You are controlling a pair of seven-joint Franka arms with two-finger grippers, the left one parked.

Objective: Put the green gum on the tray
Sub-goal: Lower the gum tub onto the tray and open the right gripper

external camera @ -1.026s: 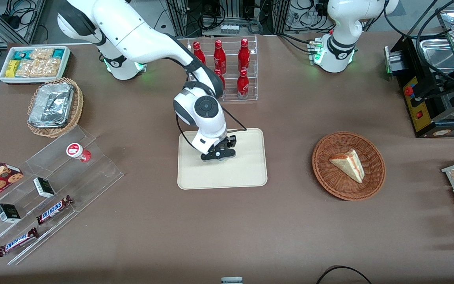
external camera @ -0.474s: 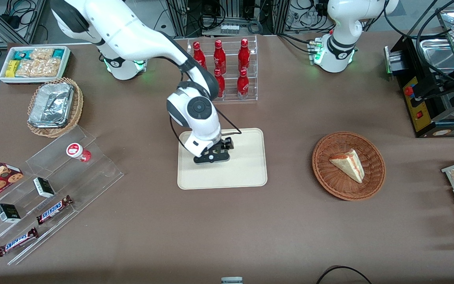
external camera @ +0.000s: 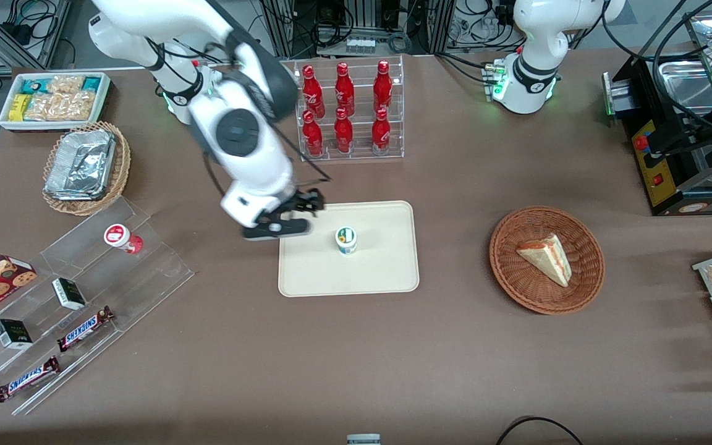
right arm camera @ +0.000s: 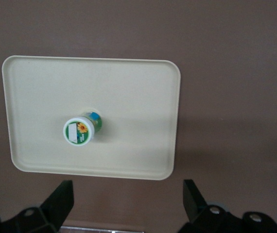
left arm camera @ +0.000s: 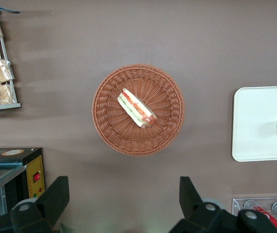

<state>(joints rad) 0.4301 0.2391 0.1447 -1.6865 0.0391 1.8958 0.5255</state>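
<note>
I logged the green gum (external camera: 346,240) standing upright on the tray (external camera: 387,272), near the tray's middle, at mid-counter. The gripper (external camera: 277,224) was released, fingers spread and holding nothing, raised above the tray's edge toward the working arm's end of the counter, clear of the bottle. I judged the placement done; only parking the arm seemed left.

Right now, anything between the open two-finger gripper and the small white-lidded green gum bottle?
Nothing. In the front view only bare cream-beige plastic tray separates the gripper, open over the tray's edge, from the upright green gum bottle.
</note>
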